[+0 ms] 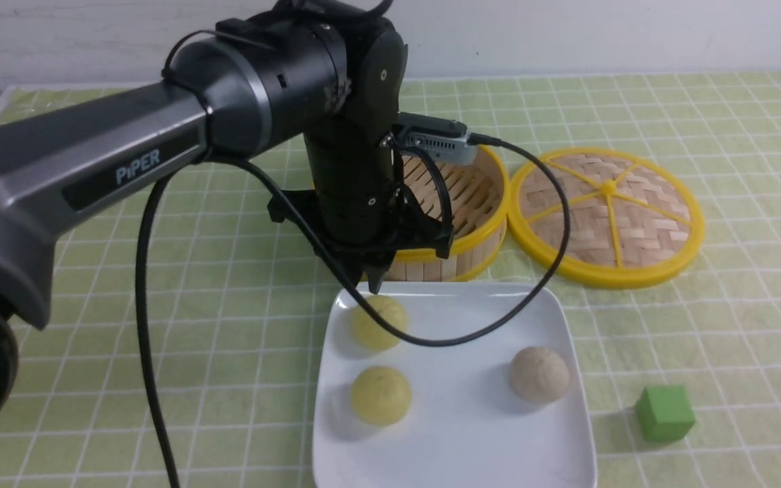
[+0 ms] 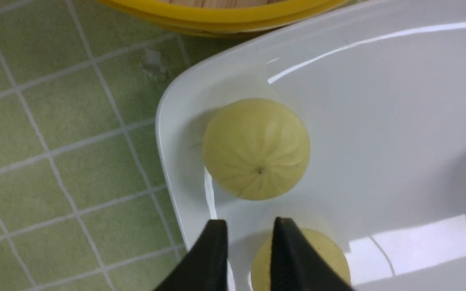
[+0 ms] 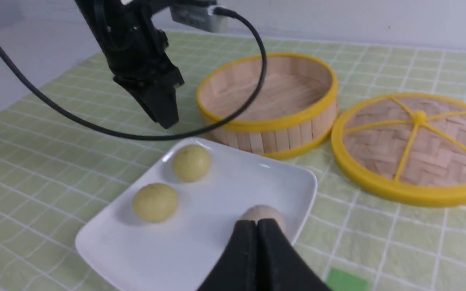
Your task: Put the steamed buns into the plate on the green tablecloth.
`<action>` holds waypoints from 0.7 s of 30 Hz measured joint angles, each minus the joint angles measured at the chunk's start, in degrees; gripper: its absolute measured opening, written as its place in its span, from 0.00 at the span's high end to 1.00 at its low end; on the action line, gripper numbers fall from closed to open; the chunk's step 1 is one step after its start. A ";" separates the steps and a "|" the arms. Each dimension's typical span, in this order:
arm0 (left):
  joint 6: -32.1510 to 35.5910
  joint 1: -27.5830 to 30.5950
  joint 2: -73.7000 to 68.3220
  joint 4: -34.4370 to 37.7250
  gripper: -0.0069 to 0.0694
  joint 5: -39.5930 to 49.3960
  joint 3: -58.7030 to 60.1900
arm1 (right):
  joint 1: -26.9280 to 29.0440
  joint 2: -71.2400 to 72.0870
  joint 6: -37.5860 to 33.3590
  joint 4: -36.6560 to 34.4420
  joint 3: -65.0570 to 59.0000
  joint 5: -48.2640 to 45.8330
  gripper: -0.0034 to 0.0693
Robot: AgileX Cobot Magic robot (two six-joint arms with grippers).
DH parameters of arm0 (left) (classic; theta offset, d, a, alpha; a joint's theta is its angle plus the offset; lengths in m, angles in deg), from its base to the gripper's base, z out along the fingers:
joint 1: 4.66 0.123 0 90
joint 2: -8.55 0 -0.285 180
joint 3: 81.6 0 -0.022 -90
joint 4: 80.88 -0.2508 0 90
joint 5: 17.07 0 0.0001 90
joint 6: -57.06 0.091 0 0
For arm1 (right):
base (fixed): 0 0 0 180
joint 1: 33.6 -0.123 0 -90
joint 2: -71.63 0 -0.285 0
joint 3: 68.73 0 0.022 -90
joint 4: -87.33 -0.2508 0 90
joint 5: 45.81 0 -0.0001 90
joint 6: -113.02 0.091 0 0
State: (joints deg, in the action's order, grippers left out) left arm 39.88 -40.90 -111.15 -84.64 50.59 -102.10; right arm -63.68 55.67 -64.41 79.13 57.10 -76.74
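Three steamed buns point(image 1: 381, 395) sit (apart) on plate point(image 1: 472, 420).

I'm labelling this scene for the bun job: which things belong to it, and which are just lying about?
Job: far yellow bun, near yellow bun, grey-beige bun, white plate, green tablecloth.
Lying about: bamboo steamer, woven lid, green cube.

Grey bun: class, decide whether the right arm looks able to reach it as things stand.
Probably yes. The grey bun lies uncovered on the plate just beyond the right arm's shut jaws, nothing between; they must open first.
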 joint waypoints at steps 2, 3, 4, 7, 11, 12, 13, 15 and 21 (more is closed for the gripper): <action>1.01 0.00 0.00 0.03 0.88 0.07 -0.05 | 0.00 0.00 -5.59 -1.90 -0.22 1.32 0.96; 1.24 0.00 0.00 0.03 0.90 0.07 -0.05 | 0.00 0.00 -6.87 -2.06 -0.22 1.67 0.96; 1.26 0.00 0.00 0.03 0.91 0.07 -0.05 | 0.00 0.00 -7.43 -2.24 -0.22 2.08 0.96; 1.40 0.00 0.00 0.03 0.91 0.11 -0.05 | 0.00 0.00 -8.28 -2.40 -0.22 2.79 0.96; 1.40 0.00 0.00 0.03 0.91 0.11 -0.05 | 0.00 0.00 -8.46 -2.40 -0.22 2.84 0.96; 1.40 0.00 0.00 0.03 0.91 0.11 -0.05 | 0.00 0.00 -8.46 -2.40 -0.24 2.84 0.96; 1.45 0.00 0.00 0.03 0.91 0.11 -0.05 | 0.00 0.00 -8.46 -2.40 -0.29 2.84 0.96; 1.42 0.00 0.00 -0.12 0.91 0.11 -0.05 | 0.00 0.00 -8.46 -2.40 -0.29 2.84 0.96; 1.32 0.00 0.00 -1.76 0.91 0.34 -0.47 | 0.00 0.00 -8.52 -2.40 -0.42 2.84 0.96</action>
State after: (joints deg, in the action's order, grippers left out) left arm 41.20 -40.90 -111.15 -86.40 50.92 -102.56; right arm -63.68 55.67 -72.94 76.72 56.69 -73.89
